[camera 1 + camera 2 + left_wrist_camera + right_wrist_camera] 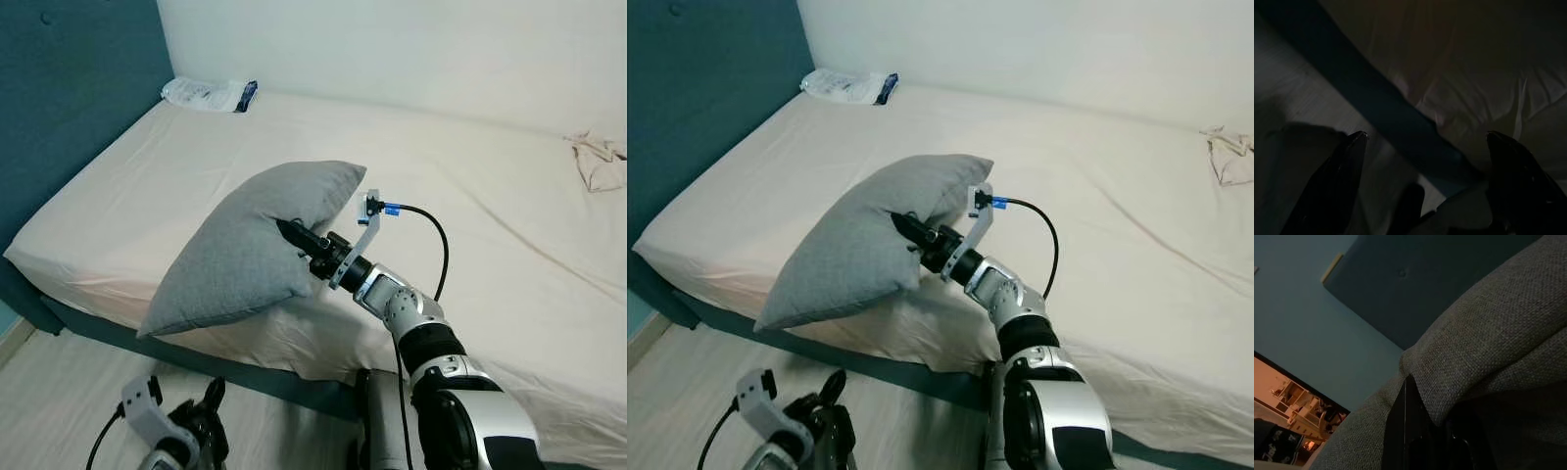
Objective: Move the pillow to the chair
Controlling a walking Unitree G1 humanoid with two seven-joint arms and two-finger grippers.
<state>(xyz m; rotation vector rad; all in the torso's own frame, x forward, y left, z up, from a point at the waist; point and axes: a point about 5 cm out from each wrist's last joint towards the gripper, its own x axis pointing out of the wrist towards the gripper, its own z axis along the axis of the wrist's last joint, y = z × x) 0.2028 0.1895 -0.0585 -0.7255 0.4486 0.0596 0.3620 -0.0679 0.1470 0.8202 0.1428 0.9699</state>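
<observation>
A grey pillow is held up above the near edge of the bed, tilted, with its lower corner hanging past the mattress edge. My right gripper is shut on a fold of the pillow's side, and the grey fabric bunches over one black finger in the right wrist view. Low down by the floor at the bed's near side, my left gripper hangs idle; its two black fingers stand wide apart with nothing between them.
The cream-sheeted bed has a teal frame and a teal headboard on the left. A plastic packet lies at its far corner, a crumpled cloth at the right. Pale wood floor runs below.
</observation>
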